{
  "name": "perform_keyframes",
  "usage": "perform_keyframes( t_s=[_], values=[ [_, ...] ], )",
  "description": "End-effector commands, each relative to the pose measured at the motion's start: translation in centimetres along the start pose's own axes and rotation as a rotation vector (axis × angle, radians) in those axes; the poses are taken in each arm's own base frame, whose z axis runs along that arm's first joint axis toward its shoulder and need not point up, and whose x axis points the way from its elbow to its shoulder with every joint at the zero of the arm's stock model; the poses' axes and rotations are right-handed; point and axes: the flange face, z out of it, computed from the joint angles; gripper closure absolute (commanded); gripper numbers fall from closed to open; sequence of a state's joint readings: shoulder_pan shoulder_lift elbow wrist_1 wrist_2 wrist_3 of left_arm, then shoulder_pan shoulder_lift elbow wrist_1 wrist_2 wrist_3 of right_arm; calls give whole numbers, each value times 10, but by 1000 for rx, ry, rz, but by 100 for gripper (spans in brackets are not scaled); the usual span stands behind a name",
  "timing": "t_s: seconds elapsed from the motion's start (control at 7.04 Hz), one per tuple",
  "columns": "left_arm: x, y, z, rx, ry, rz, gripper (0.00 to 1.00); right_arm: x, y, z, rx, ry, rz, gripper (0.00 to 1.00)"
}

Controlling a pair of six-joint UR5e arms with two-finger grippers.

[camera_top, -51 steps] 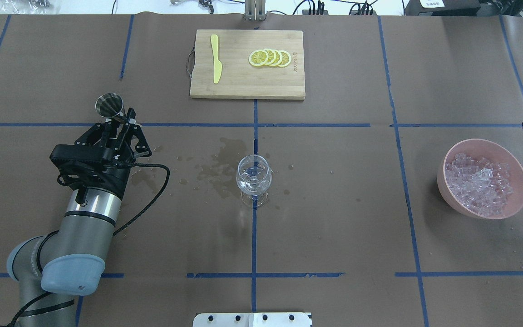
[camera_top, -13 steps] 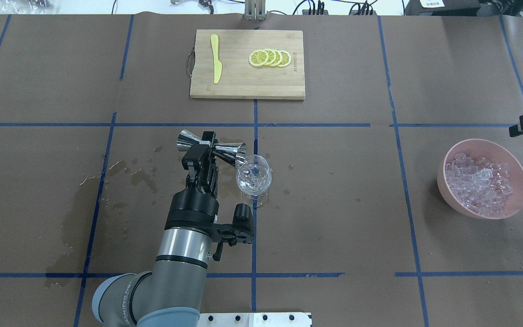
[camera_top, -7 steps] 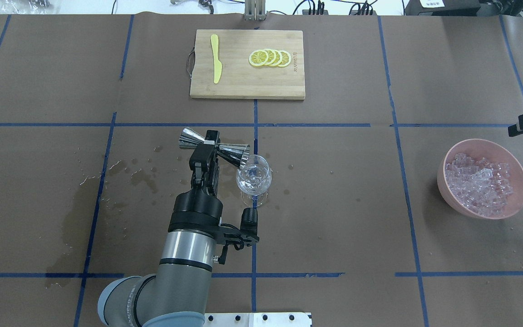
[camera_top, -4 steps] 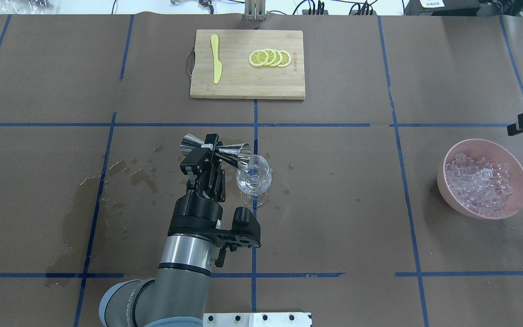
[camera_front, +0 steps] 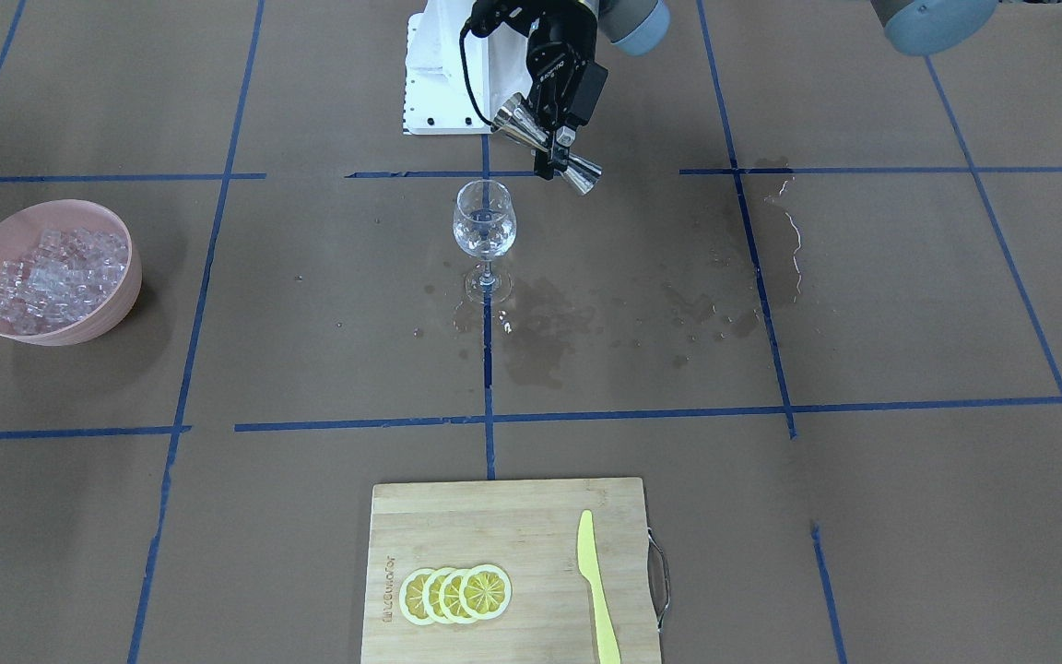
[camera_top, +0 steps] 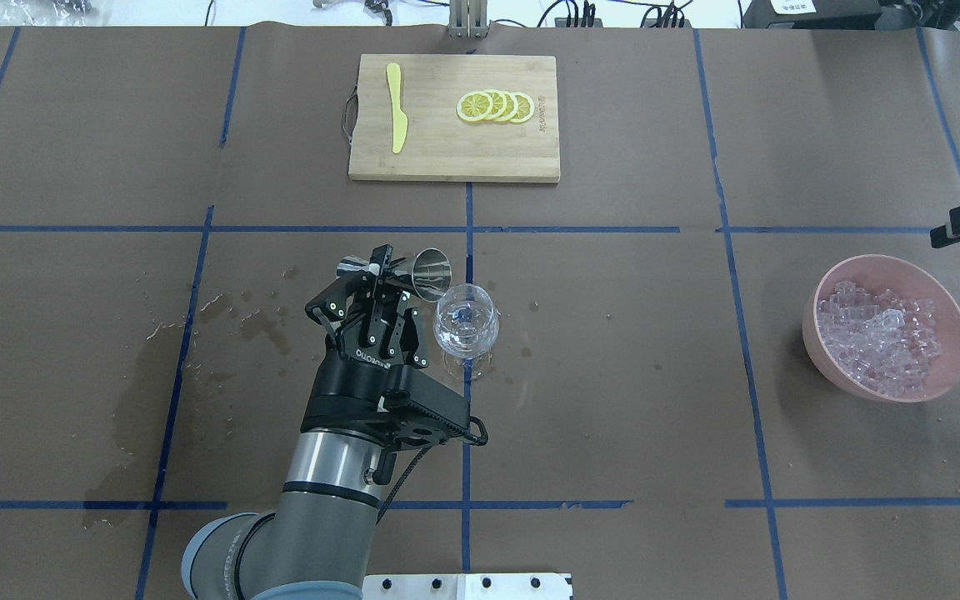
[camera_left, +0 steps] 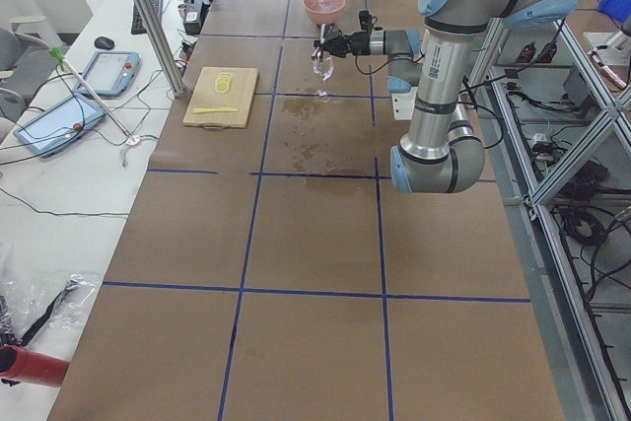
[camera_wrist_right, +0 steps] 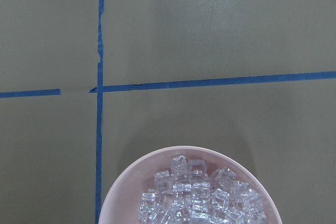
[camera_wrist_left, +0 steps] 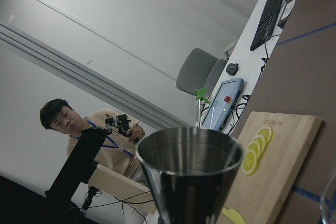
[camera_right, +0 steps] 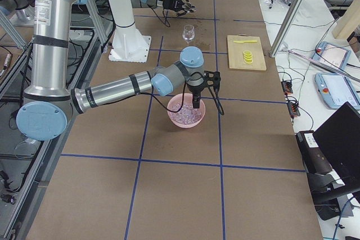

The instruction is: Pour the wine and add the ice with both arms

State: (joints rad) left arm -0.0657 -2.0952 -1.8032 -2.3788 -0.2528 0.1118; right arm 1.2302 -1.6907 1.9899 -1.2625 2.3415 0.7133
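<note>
L fingers (camera_top: pixel 380 260) clamped on jigger (camera_top: pixel 430 273), beside glass (camera_top: pixel 465 321). Ice (camera_top: pixel 884 337) in bowl (camera_top: pixel 855 387), prob. just below R fingers (camera_right: pixel 194 103); they're wide open.

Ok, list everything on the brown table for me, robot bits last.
Wine glass: one, clear, upright at table centre.
Jigger: one, silver, held tilted next to the glass rim.
Bowl: one, pink, robot's right side of the table.
Ice: many cubes, clear, in the bowl.
Cutting board: one, wooden, far edge, centre.
Lemon slices: four, yellow, overlapping on the board.
Knife: one, yellow, on the board, apart from the slices.
Wet patches: several, dark, mostly on the robot's left of the glass.
Left gripper: one, black, shut on the jigger.
Right gripper: one, black, above the bowl; wide open.
</note>
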Motion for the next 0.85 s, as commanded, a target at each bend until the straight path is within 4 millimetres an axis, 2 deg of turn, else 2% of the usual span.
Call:
perform_keyframes(
  t_s=[0.0, 0.14, 0.43, 0.71],
  values=[
    [-7, 13, 2, 14, 23, -80, 100, -1, 0, -1, 1, -2, -2, 0],
    [-15, 37, 1, 25, 21, -111, 100, -2, 0, -1, 2, -3, -3, 0],
    [-31, 54, 4, 56, 45, -192, 100, -5, -2, -3, 7, -5, -8, 0],
    [-45, 68, 2, 97, 78, -399, 100, -7, -4, -3, 9, -7, -11, 0]
  ],
)
